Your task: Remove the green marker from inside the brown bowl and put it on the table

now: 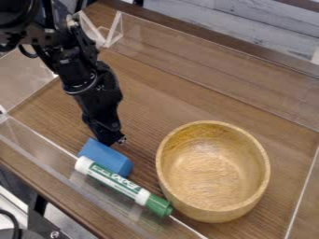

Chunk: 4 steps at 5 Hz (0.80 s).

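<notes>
The green marker (121, 186) lies flat on the table (187, 93), close along the front acrylic wall, its green cap pointing toward the lower right. It is outside the brown bowl (214, 126), which stands empty to its right. My gripper (114, 138) points down just behind the marker, over a blue block (106, 157). Its fingers are shut and hold nothing.
Clear acrylic walls (237, 56) border the table on all sides. The blue block rests between the gripper tip and the marker. The front wall (50, 159) runs right beside the marker.
</notes>
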{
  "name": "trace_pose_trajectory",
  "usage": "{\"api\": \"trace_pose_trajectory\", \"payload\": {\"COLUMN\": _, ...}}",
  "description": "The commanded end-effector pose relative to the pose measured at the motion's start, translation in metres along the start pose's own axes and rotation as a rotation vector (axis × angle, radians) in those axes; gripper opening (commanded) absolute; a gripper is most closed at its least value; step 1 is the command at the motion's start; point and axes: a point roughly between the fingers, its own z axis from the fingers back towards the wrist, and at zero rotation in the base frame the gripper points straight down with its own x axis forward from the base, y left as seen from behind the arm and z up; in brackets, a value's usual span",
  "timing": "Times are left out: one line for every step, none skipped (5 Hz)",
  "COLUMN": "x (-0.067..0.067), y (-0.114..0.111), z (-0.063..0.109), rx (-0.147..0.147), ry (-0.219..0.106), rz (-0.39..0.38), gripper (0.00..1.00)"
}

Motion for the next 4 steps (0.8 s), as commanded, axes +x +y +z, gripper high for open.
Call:
{"api": "trace_pose_trajectory", "payload": {"x": 0.0002, "y": 0.0014, "z": 0.0094, "rx": 0.013, "ry": -0.016, "rz": 0.017, "gripper": 0.00}}
{"api": "trace_pose_trajectory", "payload": {"x": -0.0012, "y": -0.0016, "z": 0.0090, "rx": 0.005, "ry": -0.008, "rz": 0.028, "gripper": 0.00}}
{"api": "trace_pose_trajectory", "payload": {"x": -0.0025, "y": -0.0041, "z": 0.0080, "rx": -0.002, "ry": 0.001, "rz": 0.039, "gripper": 0.00}}
{"api": "trace_pose_trajectory", "payload": {"x": -0.0036, "y": -0.0065, "z": 0.0066, "rx": -0.008, "ry": 0.010, "rz": 0.050, "gripper": 0.00}}
